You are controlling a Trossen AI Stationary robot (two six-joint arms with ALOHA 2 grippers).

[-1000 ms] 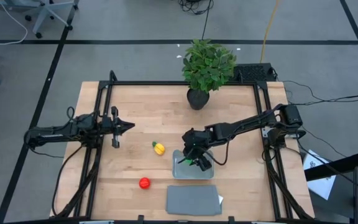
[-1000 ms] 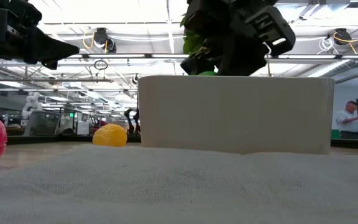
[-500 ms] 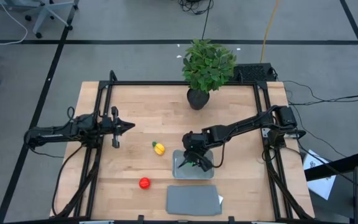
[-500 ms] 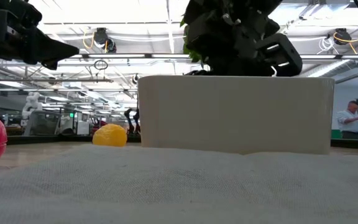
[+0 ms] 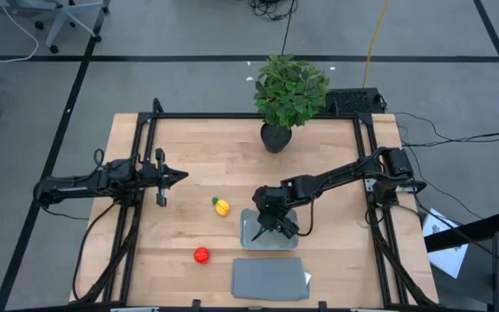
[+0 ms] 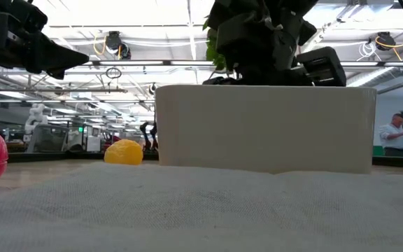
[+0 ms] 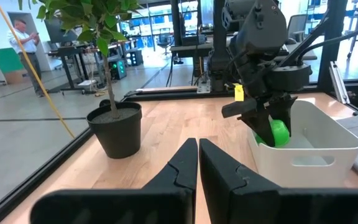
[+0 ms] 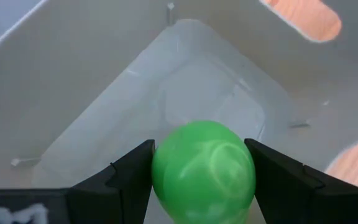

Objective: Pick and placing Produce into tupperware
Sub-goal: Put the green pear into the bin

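So the right tool [image 7: 277, 124] is down inside the tub [image 7: 328, 138], fingers [image 8: 129, 177] spread partway and clamped on either side of the green ball [image 8: 204, 163]. In the right wrist view the ball sits snug between both fingers with the tub's pale floor and walls right behind it; can't tell if it's touching the floor. From the left wrist view you can see the green ball [image 7: 279, 132] just below the rim, near the tub's end wall.

Overhead, the tub [image 5: 251, 238] sits on the worktop [image 5: 223, 156] toward the front, right of centre, with the right arm reaching across to it. The flat grey cloth [image 5: 269, 278] lies just in front of the tub. The yellow piece [image 5: 222, 206] is on the worktop a bit left of the tub, and the red ball [image 5: 201, 255] is further forward and left, beside the cloth but apart from it.

The left tool [image 5: 178, 177] hangs over the left side of the worktop, well away from everything, fingers [image 7: 180, 171] pressed together with nothing in them. A potted plant [image 5: 288, 94] stands at the back edge.
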